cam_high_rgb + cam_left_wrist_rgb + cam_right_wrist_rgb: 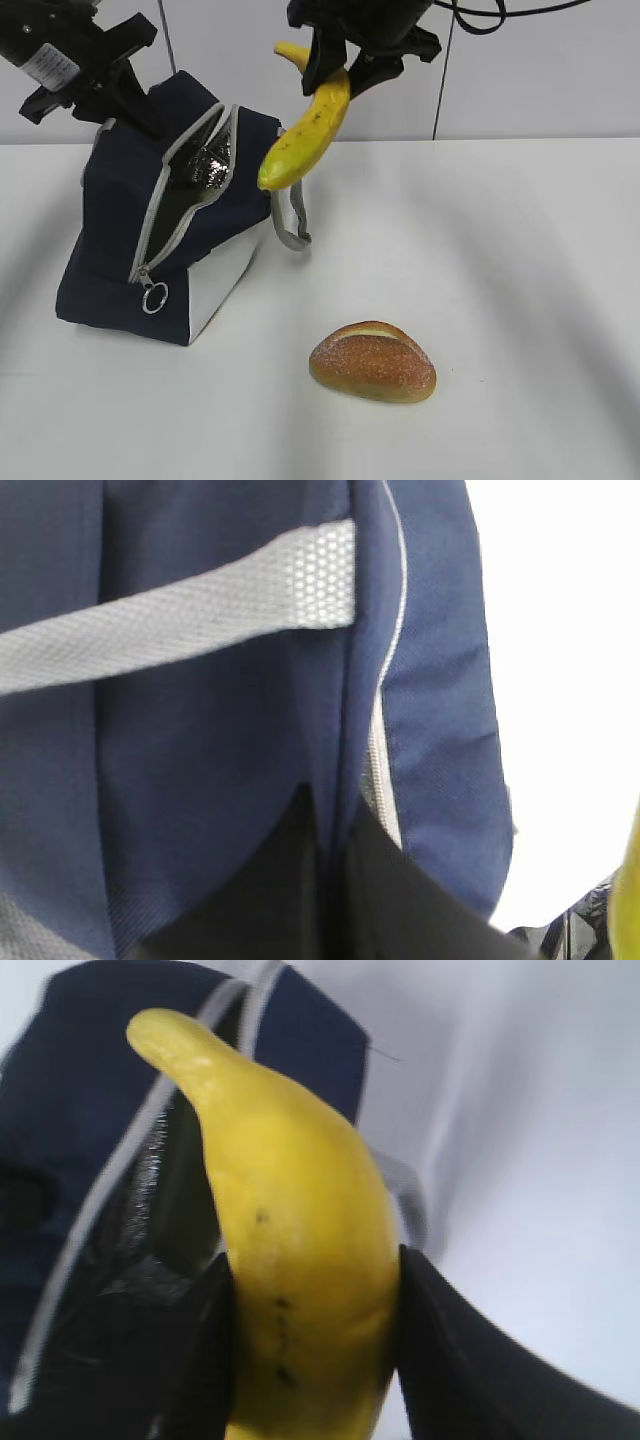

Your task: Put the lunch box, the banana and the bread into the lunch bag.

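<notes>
The right pincer (340, 68) is clamping the banana (305, 135) near its upper end, holding it in the air just beside the bag's open mouth, lower tip hanging by the zipper edge. The left pincer (125, 95) is squeezed together on the rear top of the lunch bag (120, 250), apparently pinching the fabric to hold the opening up. The bread (373, 362) is lying on the bench (520, 300), well apart from the bag. The lunch box is not showing in any view. I judge the risks to be these: the banana is hanging slanted, so its tip could be catching the zipper rim and sliding down outside, and a loosening left hold could be letting the mouth sag shut.
</notes>
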